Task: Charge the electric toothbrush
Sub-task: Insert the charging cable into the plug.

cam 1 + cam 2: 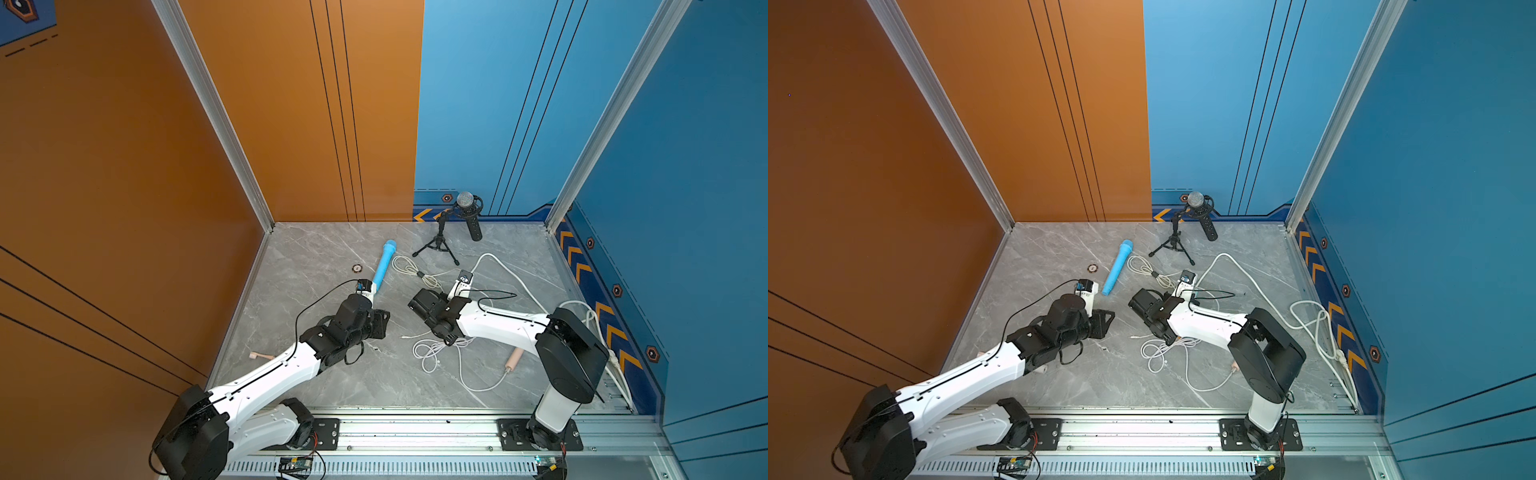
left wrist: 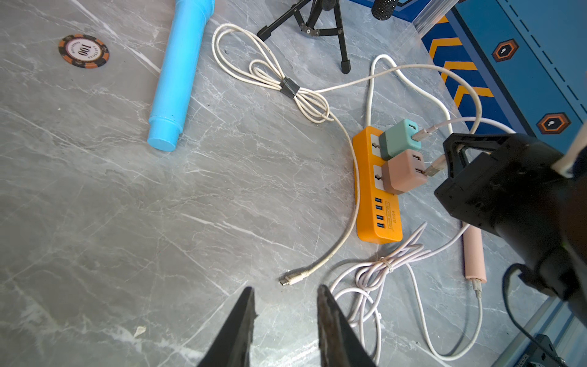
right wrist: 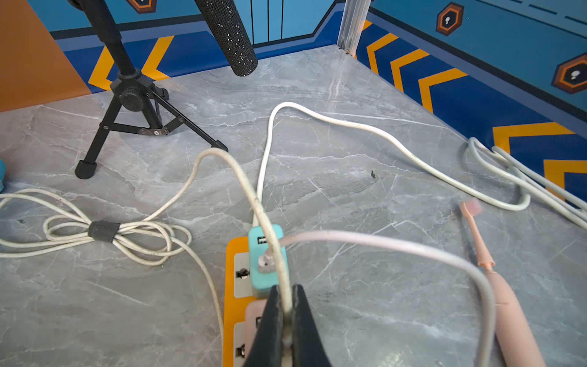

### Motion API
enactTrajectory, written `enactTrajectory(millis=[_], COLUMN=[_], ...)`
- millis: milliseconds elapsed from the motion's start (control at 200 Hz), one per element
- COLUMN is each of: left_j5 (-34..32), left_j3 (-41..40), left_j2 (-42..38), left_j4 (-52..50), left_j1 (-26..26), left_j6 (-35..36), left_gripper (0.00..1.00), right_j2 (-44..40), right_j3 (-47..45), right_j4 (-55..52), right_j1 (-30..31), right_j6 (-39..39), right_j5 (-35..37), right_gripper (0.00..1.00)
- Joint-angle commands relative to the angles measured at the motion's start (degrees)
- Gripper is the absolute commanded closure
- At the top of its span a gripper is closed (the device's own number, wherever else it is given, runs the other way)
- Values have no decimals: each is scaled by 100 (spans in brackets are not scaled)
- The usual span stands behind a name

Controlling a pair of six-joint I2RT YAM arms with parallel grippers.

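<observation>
The pink electric toothbrush [image 3: 508,311] lies flat on the marble floor, and its handle shows in a top view [image 1: 513,359]. A pale pink cable [image 2: 384,263] runs from its base to the teal adapter [image 2: 398,139] on the orange power strip [image 2: 374,219]. My right gripper [image 3: 286,302] is shut on a cream cable [image 3: 241,178] right above the pink adapter [image 2: 403,171]. That cable's free plug [image 2: 292,279] lies just beyond my left gripper [image 2: 286,289], which is open and empty, well above the floor [image 1: 384,322].
A blue tube [image 1: 384,266] and a poker chip [image 1: 357,269] lie at the back left. A microphone on a black tripod [image 1: 440,241] stands at the back. A thick white cord [image 3: 349,127] loops to the right wall. A small pink piece [image 1: 259,355] lies by the left wall.
</observation>
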Motion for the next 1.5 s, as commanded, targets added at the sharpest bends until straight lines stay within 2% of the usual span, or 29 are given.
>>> enactTrajectory(millis=[0, 385, 856, 1346, 1491], left_j5=[-130, -157, -332, -378, -394], left_j3=[-11, -52, -44, -28, -30], left_j2=[-125, -367, -425, -390, -383], left_j4=[-41, -181, -191, -155, -147], left_j1=[34, 25, 46, 43, 43], left_j6=[8, 61, 166, 218, 249], left_gripper=[64, 63, 61, 60, 60], right_j2=[184, 341, 323, 278, 308], right_j3=[192, 182, -60, -597, -667], right_j4=[-203, -91, 489, 754, 893], right_j1=[53, 25, -74, 290, 250], right_j6=[-2, 112, -222, -130, -212], right_j5=[294, 352, 345, 410, 708], right_gripper=[100, 100, 100, 100, 100])
